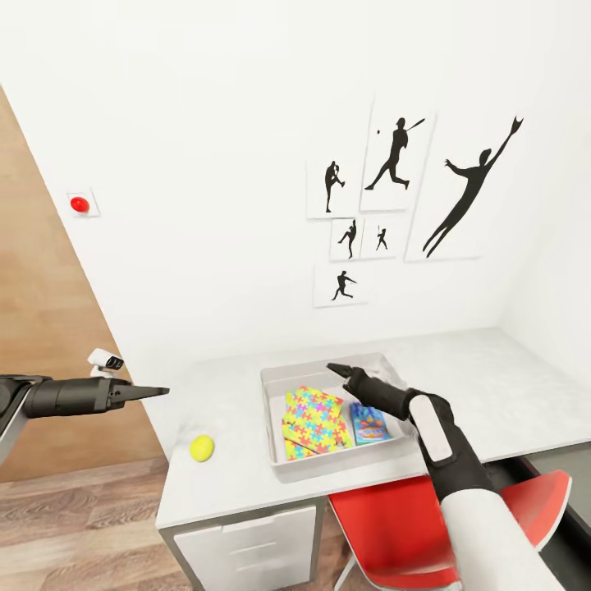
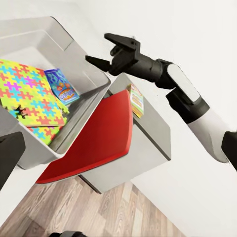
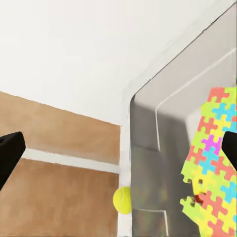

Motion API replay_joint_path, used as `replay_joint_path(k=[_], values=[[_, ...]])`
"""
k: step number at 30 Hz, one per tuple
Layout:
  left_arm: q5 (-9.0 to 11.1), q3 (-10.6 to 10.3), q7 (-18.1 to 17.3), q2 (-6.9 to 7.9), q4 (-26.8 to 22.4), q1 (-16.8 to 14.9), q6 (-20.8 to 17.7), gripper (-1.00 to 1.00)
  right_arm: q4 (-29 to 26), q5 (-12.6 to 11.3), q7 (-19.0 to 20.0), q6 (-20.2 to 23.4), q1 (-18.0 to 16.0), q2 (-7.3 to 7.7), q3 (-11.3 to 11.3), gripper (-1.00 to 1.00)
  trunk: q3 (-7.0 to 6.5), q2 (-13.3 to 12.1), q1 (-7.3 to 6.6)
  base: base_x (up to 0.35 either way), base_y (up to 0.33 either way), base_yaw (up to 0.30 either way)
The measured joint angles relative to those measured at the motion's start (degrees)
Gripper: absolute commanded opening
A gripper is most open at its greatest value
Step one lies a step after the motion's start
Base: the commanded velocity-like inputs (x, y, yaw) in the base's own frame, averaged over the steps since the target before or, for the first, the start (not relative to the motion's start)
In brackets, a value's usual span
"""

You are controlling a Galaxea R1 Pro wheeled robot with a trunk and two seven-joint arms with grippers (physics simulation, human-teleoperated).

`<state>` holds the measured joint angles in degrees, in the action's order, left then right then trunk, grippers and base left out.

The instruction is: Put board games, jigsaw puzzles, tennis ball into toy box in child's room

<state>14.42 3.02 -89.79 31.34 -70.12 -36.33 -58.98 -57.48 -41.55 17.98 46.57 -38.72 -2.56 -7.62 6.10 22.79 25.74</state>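
Note:
The light grey toy box [image 1: 275, 443] stands on the pale table [image 1: 492, 386]. Inside it lie two overlapping jigsaw puzzles [image 1: 316, 419] with bright puzzle-piece lids and a small blue game box [image 1: 369, 423]. The tennis ball [image 1: 201, 447] rests on the table just left of the box. My right gripper [image 1: 341, 371] hovers open over the box's far side, holding nothing. My left gripper [image 1: 152, 392] hangs open and empty in the air left of the table. In the left wrist view, the puzzles [image 2: 29, 89] show in the toy box [image 2: 74, 49], and another colourful flat box [image 2: 137, 98] lies on a grey surface beyond the chair.
A red chair [image 1: 394, 525] is tucked under the table in front of the toy box. White drawers [image 1: 246, 542] sit below the table's left end. Black silhouette posters [image 1: 394, 205] hang on the white wall. A wood panel [image 1: 41, 328] and wood-plank floor lie to the left.

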Motion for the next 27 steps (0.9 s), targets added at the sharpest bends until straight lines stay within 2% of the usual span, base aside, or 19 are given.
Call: replay_joint_path(k=[2,4,7,9,12,23,27], values=[[0.00,0.00,0.00,-0.04,-0.01,0.00,0.00,1.00,-2.03,0.21,6.13,-0.30,1.55,1.47,-0.06,1.00,0.00,0.00,0.00,0.000,0.000,0.000],[0.00,-0.01,0.00,-0.06,-0.01,0.00,0.00,1.00,-3.52,0.36,10.66,-0.47,2.37,2.75,-0.30,1.00,-0.01,0.00,0.00,0.000,0.000,-0.007],[0.00,-0.04,0.00,-0.14,-0.01,-0.01,0.00,1.00,-4.24,0.47,14.02,-1.89,4.24,3.92,-0.62,1.00,-0.17,0.00,0.00,0.000,0.000,-0.060],[0.00,-0.04,0.00,-0.27,-0.01,-0.01,0.03,1.00,-4.57,0.34,15.12,-3.60,5.22,4.16,-1.02,1.00,-0.34,0.00,0.00,0.000,0.000,-0.086],[0.00,-0.03,-0.01,-0.34,0.00,-0.01,0.15,1.00,-5.58,0.55,18.98,-5.69,6.17,4.24,-1.43,1.00,-0.60,0.00,0.00,0.000,0.000,-0.093],[0.28,0.06,0.00,-0.16,-0.01,-0.01,0.18,1.00,-6.04,0.58,24.04,-6.32,7.43,4.40,-1.80,1.00,-1.61,0.01,0.02,-0.051,0.000,-0.045],[0.28,0.06,0.00,-0.15,0.01,-0.01,0.17,1.00,-6.14,0.61,24.72,-6.32,7.62,4.41,-1.81,1.00,-1.97,0.01,0.01,-0.101,0.000,-0.001]])
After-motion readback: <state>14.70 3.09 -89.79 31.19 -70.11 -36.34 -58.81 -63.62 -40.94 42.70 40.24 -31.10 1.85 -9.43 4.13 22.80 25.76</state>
